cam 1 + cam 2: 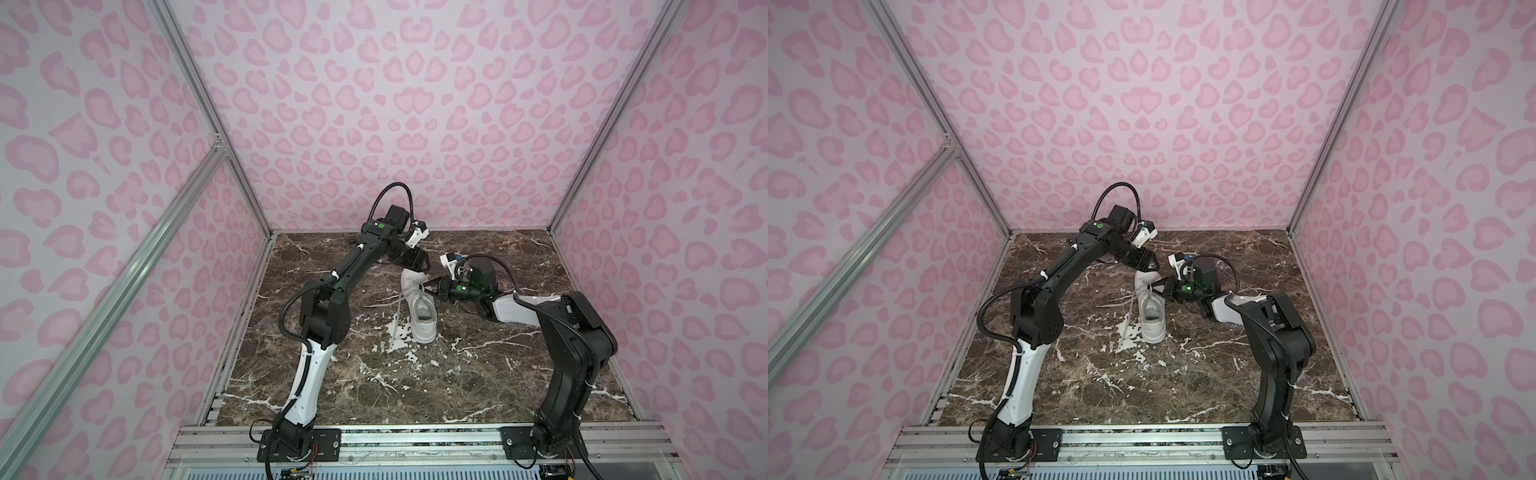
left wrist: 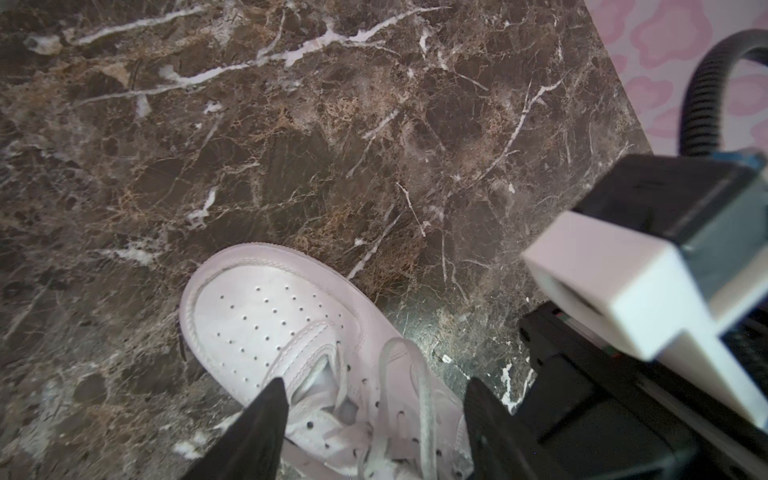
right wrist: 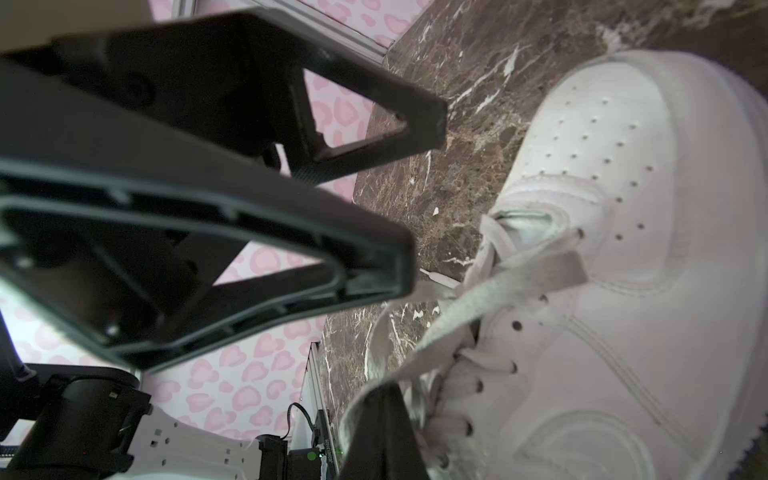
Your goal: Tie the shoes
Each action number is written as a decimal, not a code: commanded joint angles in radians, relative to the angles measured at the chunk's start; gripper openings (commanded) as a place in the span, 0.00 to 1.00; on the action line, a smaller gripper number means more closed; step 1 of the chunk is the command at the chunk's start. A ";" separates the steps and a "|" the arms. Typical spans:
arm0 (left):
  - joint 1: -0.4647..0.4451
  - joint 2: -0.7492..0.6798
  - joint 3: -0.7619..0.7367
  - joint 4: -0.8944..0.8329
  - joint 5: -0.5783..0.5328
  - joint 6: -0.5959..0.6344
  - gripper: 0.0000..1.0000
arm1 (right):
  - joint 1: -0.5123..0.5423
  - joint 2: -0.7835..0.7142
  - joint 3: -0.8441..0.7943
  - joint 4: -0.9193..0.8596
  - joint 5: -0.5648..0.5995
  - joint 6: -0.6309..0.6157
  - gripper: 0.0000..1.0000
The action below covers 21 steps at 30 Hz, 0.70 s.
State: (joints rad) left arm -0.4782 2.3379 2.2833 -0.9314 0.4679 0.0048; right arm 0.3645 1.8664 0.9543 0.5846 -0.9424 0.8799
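The shoes show as one white sneaker (image 1: pixel 422 318) (image 1: pixel 1152 318) on the marble table, toe toward the back wall. My left gripper (image 1: pixel 422 266) (image 1: pixel 1152 266) hovers above its toe end. In the left wrist view that gripper (image 2: pixel 376 384) is open, its black fingers (image 2: pixel 270 415) straddling the lacing of the sneaker (image 2: pixel 270 316) without touching a lace. My right gripper (image 1: pixel 427 286) (image 1: pixel 1155 286) (image 3: pixel 378 399) is shut on a loop of lace (image 3: pixel 478 299) lifted from the eyelets of the sneaker (image 3: pixel 623 249). A loose lace end (image 1: pixel 397 322) trails over the table to the shoe's left.
The dark marble table (image 1: pixel 415 395) is boxed in by pink patterned walls (image 1: pixel 415 124) on three sides, with an aluminium rail (image 1: pixel 415 440) in front. The two arms' wrists sit close together over the shoe; the right wrist's camera mount (image 2: pixel 623 282) is next to my left gripper.
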 commanded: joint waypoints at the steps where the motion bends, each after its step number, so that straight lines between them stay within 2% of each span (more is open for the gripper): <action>1: 0.010 0.002 0.010 0.014 0.031 -0.026 0.69 | -0.001 0.006 0.009 -0.063 0.006 -0.071 0.00; 5: 0.019 0.010 0.004 0.012 0.067 -0.045 0.70 | 0.001 0.005 0.008 -0.082 -0.006 -0.109 0.00; 11: 0.004 0.033 -0.002 0.014 0.090 -0.041 0.71 | 0.004 -0.007 0.039 -0.230 0.006 -0.228 0.00; 21: -0.032 0.073 -0.001 0.023 0.069 -0.049 0.68 | 0.007 -0.013 0.045 -0.249 0.013 -0.241 0.00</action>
State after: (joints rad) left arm -0.5076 2.4012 2.2829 -0.9169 0.5381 -0.0422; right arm 0.3683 1.8538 0.9985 0.3664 -0.9295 0.6590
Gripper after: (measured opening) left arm 0.683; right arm 0.049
